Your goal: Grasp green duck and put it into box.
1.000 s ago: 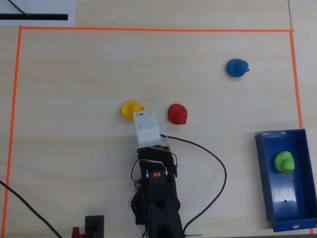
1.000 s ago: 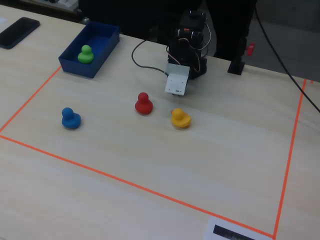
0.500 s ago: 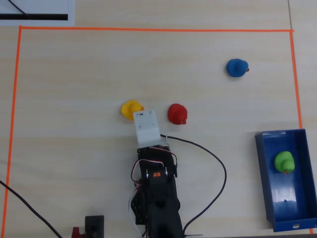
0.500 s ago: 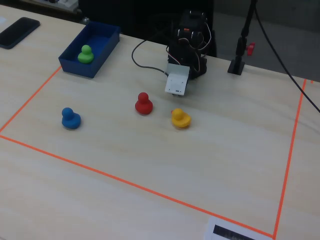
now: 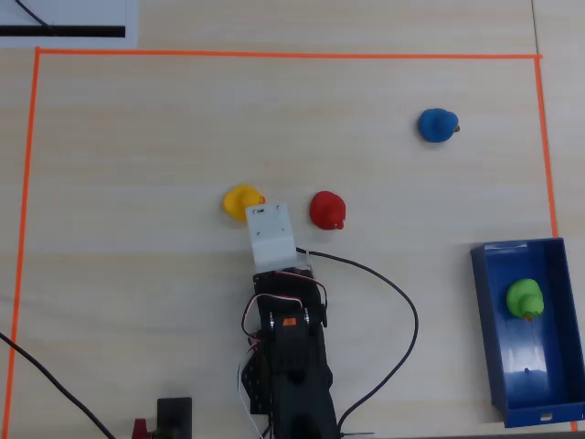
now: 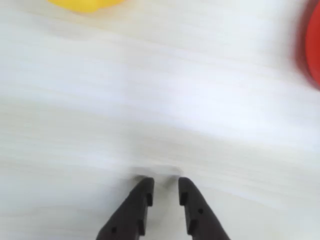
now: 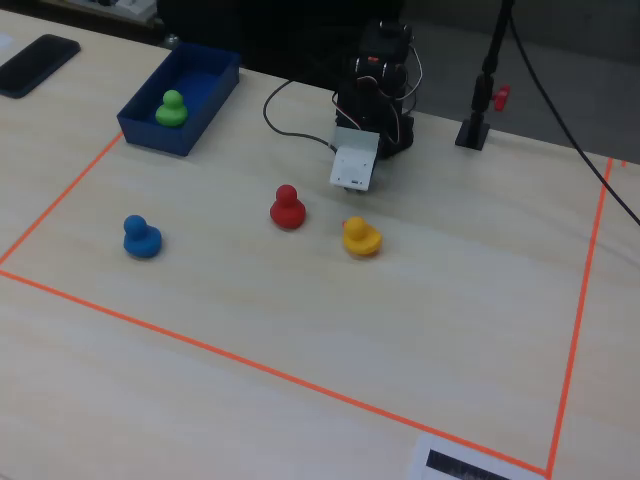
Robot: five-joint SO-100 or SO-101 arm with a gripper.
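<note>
The green duck sits upright inside the blue box at the right edge of the overhead view. In the fixed view the duck is in the box at the back left. My gripper is far from both, folded back near the arm's base over bare table. Its jaws stand a narrow gap apart with nothing between them. In the overhead view the white wrist housing hides the fingers.
A yellow duck and a red duck stand just ahead of the wrist; both show at the top edges of the wrist view. A blue duck is farther off. Orange tape borders the area. A black cable loops beside the arm.
</note>
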